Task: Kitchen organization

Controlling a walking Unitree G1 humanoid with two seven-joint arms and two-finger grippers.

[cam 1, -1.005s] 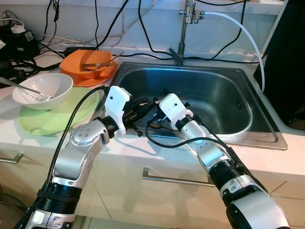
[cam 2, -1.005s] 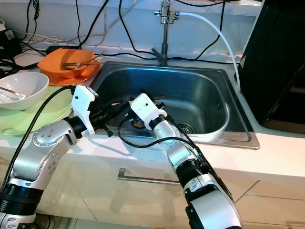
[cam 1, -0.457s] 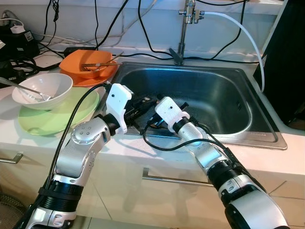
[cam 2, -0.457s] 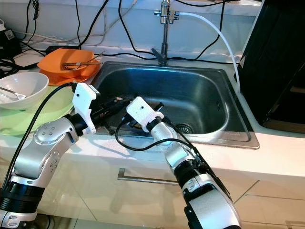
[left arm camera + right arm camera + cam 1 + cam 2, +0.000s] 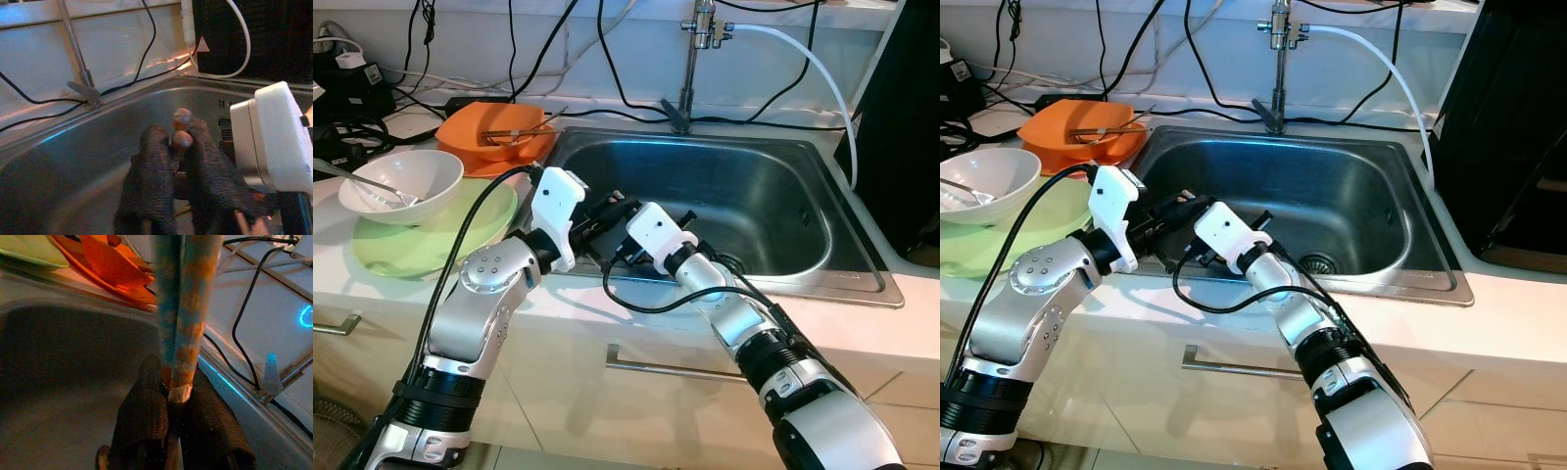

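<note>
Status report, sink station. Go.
Both grippers low over the sink near its front left corner. Right gripper shut on chopsticks. Left gripper pinches the sticks' other ends. Orange plate and white bowl wait on the counter.

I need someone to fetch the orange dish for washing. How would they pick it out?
Start at the steel sink. On the counter by its far left corner sits the orange dish, behind the white bowl and green plate. It alone is orange, with utensils lying in it.
</note>
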